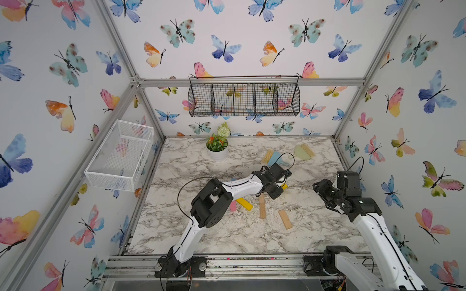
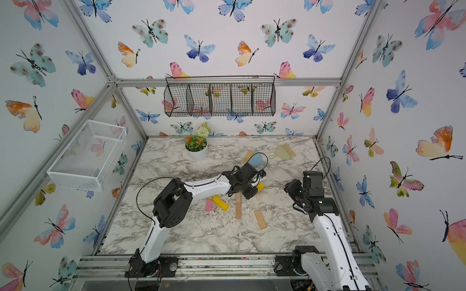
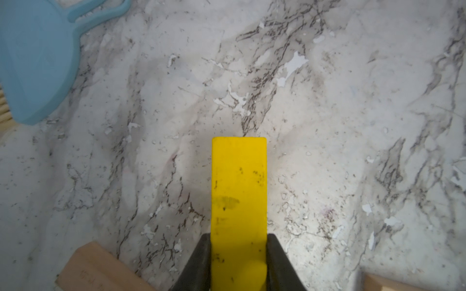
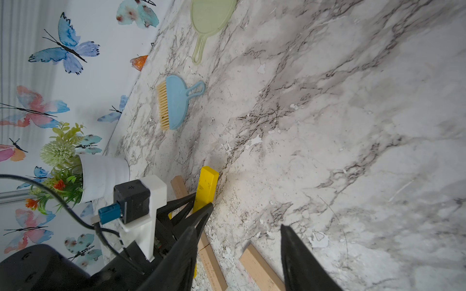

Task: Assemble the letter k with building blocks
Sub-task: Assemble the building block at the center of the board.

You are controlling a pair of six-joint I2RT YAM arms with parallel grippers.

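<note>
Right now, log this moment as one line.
left end effector: shut on flat yellow rectangular block | right end effector: open, empty | k: unformed

Left arm point(image 1: 242, 186) lies slantwise over mid-desk, its claw point(image 3: 238, 235) clamped on a yellow block point(image 3: 239, 189). It bars passage from near-left to centre.

Low clutter on its near side: pink block point(image 1: 233, 206), second yellow block point(image 1: 244, 204), long tan block point(image 1: 262, 206), outer tan block point(image 1: 285, 219).

Far side: potted plant point(image 1: 217, 148), blue dustpan point(image 1: 273, 158) just behind the left wrist, green dustpan point(image 1: 302, 152) toward the far right corner.

Bare desk point(image 1: 214, 239) runs along the near edge and the left side, and between the outer tan block and the right claw point(image 4: 238, 228), whose jaws are apart and empty.

Black wire basket point(image 1: 244, 99) hangs on the back wall.
</note>
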